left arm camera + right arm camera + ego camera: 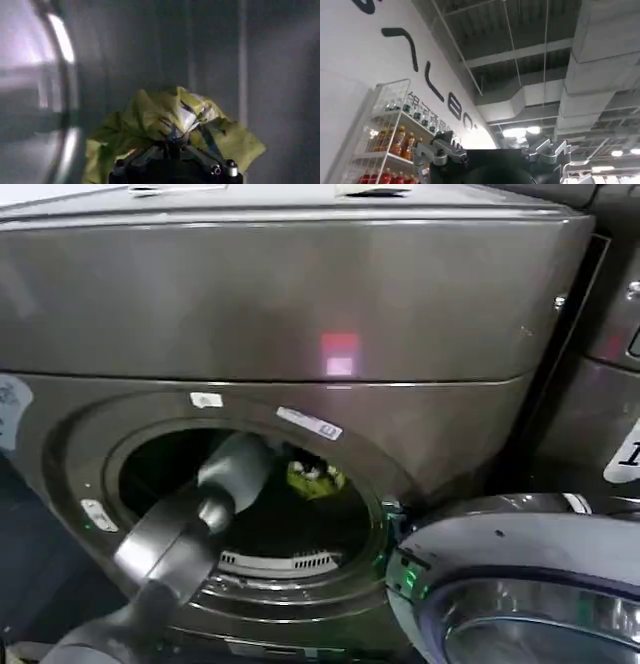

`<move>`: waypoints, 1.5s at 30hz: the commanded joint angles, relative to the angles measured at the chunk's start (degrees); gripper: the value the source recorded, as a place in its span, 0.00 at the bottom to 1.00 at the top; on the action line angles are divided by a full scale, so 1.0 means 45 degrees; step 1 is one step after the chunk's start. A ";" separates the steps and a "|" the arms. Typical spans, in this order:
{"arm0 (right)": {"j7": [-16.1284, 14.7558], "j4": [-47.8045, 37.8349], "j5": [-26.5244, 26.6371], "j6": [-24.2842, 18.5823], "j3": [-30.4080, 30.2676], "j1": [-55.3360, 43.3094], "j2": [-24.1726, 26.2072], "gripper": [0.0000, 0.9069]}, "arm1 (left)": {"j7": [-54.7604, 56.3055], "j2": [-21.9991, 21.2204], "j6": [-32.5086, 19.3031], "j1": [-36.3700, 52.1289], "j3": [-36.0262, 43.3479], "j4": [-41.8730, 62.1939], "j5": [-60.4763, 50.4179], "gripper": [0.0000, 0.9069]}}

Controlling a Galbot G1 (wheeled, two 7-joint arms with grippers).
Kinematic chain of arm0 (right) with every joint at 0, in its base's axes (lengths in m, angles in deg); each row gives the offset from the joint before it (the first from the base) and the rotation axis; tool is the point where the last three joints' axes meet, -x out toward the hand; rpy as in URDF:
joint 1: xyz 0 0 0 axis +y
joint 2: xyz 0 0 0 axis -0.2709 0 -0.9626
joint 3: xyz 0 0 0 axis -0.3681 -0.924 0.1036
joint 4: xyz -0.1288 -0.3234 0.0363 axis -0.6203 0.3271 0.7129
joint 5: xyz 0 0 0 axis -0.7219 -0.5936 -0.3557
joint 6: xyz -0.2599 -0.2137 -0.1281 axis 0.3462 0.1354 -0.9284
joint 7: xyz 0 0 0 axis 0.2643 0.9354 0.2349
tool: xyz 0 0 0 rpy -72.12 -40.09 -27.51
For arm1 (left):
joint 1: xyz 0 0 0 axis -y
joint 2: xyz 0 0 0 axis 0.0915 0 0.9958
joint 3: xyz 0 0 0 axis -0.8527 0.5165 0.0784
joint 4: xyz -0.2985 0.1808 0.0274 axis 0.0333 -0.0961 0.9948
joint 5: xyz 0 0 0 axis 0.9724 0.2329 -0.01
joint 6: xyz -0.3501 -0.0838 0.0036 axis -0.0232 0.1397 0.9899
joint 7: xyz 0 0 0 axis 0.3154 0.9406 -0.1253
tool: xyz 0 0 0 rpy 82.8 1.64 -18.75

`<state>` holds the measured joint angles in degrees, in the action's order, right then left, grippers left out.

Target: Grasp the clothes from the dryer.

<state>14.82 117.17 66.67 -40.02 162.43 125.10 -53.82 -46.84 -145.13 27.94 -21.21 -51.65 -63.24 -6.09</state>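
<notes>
The dryer [300, 304] is a big bronze-grey machine whose round porthole [250, 494] stands open. Deep in the dark drum lies the clothes [315, 477], a small yellow-green wad with dark and whitish markings. My left arm [235, 469] reaches through the porthole toward it. In the left wrist view my left gripper [172, 139] has its fingers drawn together on a fold of the clothes [150, 117], with the fabric bunched around the tips. My right gripper [497, 145] is raised away from the dryer, pointing at a ceiling, open and holding nothing.
The dryer's silver-rimmed glass door [520, 584] hangs open at the lower right, close to the porthole. A second machine [615, 304] stands to the right. The drum wall [280, 75] surrounds the wad. A shelf of bottles [390, 145] appears in the right wrist view.
</notes>
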 commanded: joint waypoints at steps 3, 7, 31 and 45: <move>0.0164 0.0020 0.0064 -0.0123 -0.0098 -0.0081 -0.0018 1.00 | 0.5225 0.0677 -0.0142 -0.4253 -0.3653 -0.7530 0.3580 0.00; 0.0395 0.0048 0.0183 -0.0219 -0.0097 -0.0080 0.0004 1.00 | 0.7347 0.0387 -0.0202 -0.5878 -0.4532 -0.9764 0.4418 0.00; 0.0527 -0.0101 0.0580 -0.0450 0.0711 0.0468 0.0151 1.00 | 1.1264 -0.0116 -0.0219 -0.9145 -0.5168 -1.3349 0.4840 0.00; 0.0413 -0.0106 0.0128 0.0000 0.1100 0.0718 0.0047 1.00 | 1.0367 0.0030 0.1164 -0.9153 -0.5197 -1.3475 0.5420 0.00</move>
<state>16.87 116.70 67.66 -40.45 166.85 127.97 -53.40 1.20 -145.10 28.98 -62.09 -74.94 -122.87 16.43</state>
